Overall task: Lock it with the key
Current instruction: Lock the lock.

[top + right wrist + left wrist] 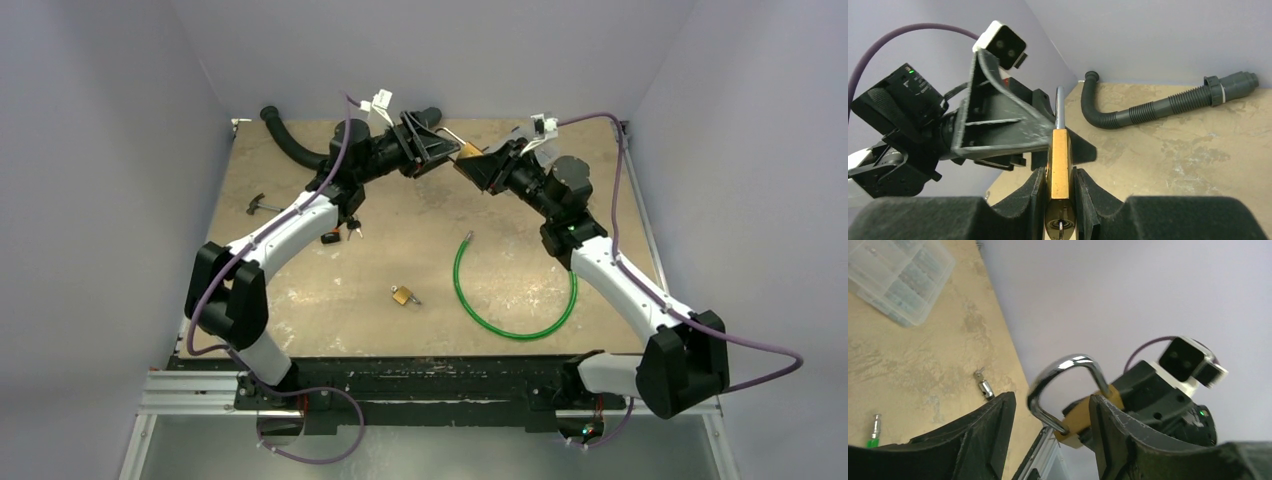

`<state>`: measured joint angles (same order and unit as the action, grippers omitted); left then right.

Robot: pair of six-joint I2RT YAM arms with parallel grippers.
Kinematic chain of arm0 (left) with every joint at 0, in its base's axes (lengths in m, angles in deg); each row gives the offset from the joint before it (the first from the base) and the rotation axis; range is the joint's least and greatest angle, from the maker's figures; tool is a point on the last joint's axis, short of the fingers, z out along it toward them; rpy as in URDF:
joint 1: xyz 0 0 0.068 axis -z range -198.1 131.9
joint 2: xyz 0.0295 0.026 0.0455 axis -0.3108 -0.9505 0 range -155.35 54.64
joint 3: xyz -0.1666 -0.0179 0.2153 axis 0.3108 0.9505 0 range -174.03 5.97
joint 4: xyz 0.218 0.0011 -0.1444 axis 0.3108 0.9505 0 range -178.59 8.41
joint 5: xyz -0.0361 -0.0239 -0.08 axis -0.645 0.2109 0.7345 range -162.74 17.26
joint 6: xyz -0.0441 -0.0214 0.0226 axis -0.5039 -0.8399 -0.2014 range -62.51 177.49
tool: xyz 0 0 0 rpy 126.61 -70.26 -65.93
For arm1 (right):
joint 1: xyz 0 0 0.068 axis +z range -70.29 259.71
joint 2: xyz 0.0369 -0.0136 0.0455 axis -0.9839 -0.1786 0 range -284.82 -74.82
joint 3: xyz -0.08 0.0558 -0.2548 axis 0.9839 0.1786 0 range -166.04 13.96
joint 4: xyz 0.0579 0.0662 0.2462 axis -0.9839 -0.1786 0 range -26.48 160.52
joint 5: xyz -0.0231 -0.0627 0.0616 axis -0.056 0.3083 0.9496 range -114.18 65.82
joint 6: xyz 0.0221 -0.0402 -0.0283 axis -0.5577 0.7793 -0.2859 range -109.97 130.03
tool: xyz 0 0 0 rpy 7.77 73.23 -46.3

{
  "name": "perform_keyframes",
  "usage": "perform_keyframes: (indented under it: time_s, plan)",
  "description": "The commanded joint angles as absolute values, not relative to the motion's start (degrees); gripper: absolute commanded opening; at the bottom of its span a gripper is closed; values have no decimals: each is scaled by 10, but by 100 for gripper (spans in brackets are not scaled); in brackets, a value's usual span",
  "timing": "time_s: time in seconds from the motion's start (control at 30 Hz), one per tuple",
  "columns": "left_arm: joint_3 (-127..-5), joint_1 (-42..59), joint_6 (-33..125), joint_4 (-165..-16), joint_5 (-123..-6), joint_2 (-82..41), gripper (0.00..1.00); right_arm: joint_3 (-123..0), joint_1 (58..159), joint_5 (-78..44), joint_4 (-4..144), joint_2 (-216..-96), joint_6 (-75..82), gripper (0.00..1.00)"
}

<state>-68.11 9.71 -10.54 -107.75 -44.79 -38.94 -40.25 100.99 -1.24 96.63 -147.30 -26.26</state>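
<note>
My right gripper (1060,176) is shut on the body of a brass padlock (1059,150), held edge-on above the table's back centre (468,151). A thin metal piece shows in its keyhole (1060,227). Its steel shackle (1063,371) points at my left gripper (1052,402), which is open with its jaws on either side of the shackle and apart from it. I cannot tell whether the shackle is latched. In the top view the left gripper (432,150) meets the right gripper (482,165) tip to tip.
A second small brass padlock with a key (404,295) lies mid-table. A green cable loop (515,290) lies right of it. A black corrugated hose (290,140) lies at the back left. A clear plastic box (898,275) and a socket bit (984,386) are on the table.
</note>
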Motion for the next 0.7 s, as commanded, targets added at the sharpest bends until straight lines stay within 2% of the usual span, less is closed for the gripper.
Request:
perform_keyframes:
  time_s: [0.0, 0.13, 0.27, 0.47, 0.53, 0.67]
  plan:
    - [-705, 99, -137, -1051, -487, -412, 55, -427, 1035, -67, 1021, -1441, -202, 0]
    - [-710, 99, -160, -1052, -486, -430, 46, -411, 1053, -95, 1035, -1434, -169, 0]
    - [-710, 102, -184, -1072, -480, -441, 43, -406, 1070, -104, 1048, -1435, -142, 0]
    - [-715, 113, -209, -1113, -462, -451, 50, -391, 1105, -136, 1056, -1437, -74, 0]
    - [-712, 114, -214, -1135, -454, -451, 42, -388, 1105, -143, 1056, -1441, -74, 0]
    - [-712, 108, -203, -1165, -438, -446, 11, -385, 1105, -145, 1047, -1446, -75, 0]
